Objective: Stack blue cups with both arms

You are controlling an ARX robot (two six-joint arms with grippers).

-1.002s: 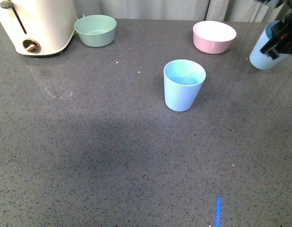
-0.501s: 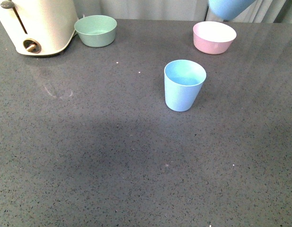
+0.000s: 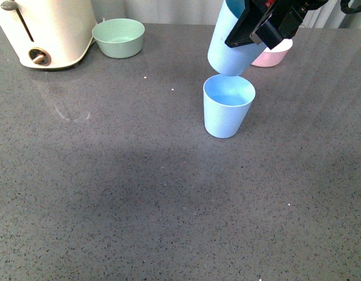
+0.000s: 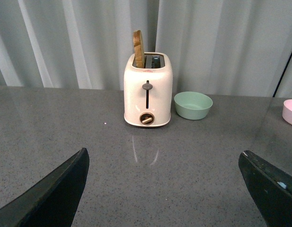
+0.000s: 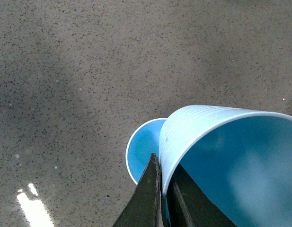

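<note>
One light blue cup (image 3: 227, 107) stands upright in the middle of the grey table. Just above it hangs a second blue cup (image 3: 230, 50), tilted, its base right over the standing cup's rim. My right gripper (image 3: 257, 26) is shut on this cup's wall near its rim. In the right wrist view the held blue cup (image 5: 202, 130) fills the lower right, pinched between the fingers (image 5: 148, 196), with the standing cup (image 5: 143, 153) showing below it. My left gripper (image 4: 164, 189) is open over bare table, far from both cups; it does not show in the front view.
A cream toaster (image 3: 48, 29) with a slice in it stands at the back left, a green bowl (image 3: 118, 37) beside it. A pink bowl (image 3: 274, 55) sits at the back right, partly behind my right arm. Grey curtains hang behind the table.
My right gripper has carried its blue cup from the far right, up and across the back, down to just above the standing cup. The standing cup has not moved.
</note>
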